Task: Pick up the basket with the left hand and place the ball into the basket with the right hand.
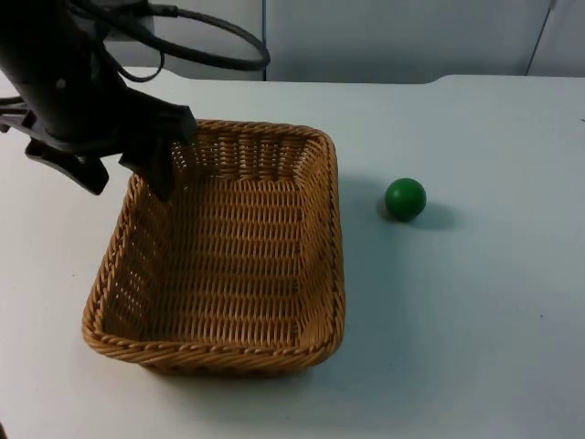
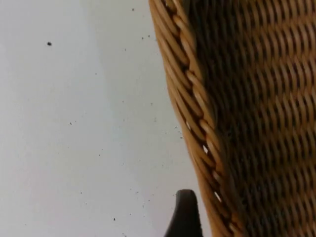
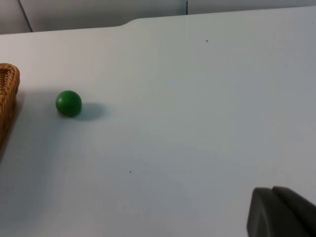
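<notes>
A square wicker basket (image 1: 334,238) stands on the white table, left of centre. My left gripper (image 1: 128,178) is at its far left corner, open. One finger reaches inside the basket and the other stays outside, so they straddle the rim. The left wrist view looks along the woven rim (image 2: 192,98), with one black fingertip (image 2: 185,219) just outside it over the table. A small green ball (image 1: 405,198) lies on the table a short way right of the basket. The right wrist view has the ball (image 3: 68,103) beside the basket's edge (image 3: 9,89), far from my right gripper (image 3: 281,215), which waits off to the right.
The grey partition wall (image 1: 393,37) closes the table's far edge. White table surface (image 1: 475,311) stretches right of and in front of the ball.
</notes>
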